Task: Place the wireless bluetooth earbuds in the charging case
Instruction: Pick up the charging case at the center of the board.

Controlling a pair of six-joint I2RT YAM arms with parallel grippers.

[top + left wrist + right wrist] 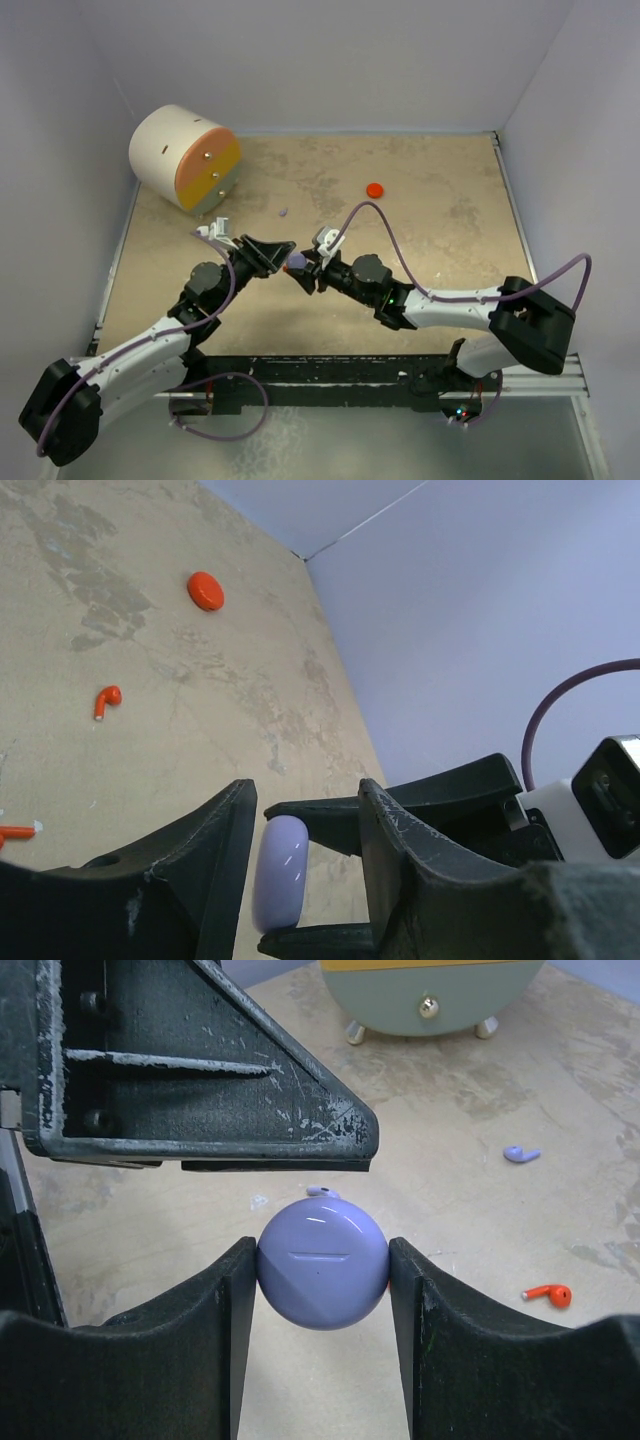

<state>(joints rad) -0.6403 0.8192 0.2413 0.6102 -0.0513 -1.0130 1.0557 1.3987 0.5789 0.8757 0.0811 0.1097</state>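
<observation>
In the top view both arms reach to the middle of the surface (450, 220), where their tips meet. The right gripper (303, 270) is clamped on the lavender case (297, 262). The left gripper (283, 252) is close against the case from the left. A lavender earbud (284, 212) lies loose just beyond them. The red case (374, 188) sits farther back to the right, well apart. A round cabinet (185, 158) stands in the far left corner.

In the left wrist view the lavender case (280, 875) shows edge-on between the left gripper (305, 820) fingers. The jaws are parted. One finger is at the case's side, though contact cannot be told, and there is a clear gap at the other. The right gripper's dark fingers (440, 790) pinch the case from above and below. A red earbud (106, 700) lies on the surface, with the red case (205, 590) beyond it.

In the right wrist view the lavender case (322, 1275) is face-on, squeezed between both fingers of the right gripper (322, 1250). A left gripper finger (200, 1060) hangs just above the case. A second lavender earbud (322, 1191) peeks over the top of the case. The first lavender earbud (520, 1153) lies to the right, and the red earbud (548, 1294) is nearer. The cabinet (430, 990) is at the top.
</observation>
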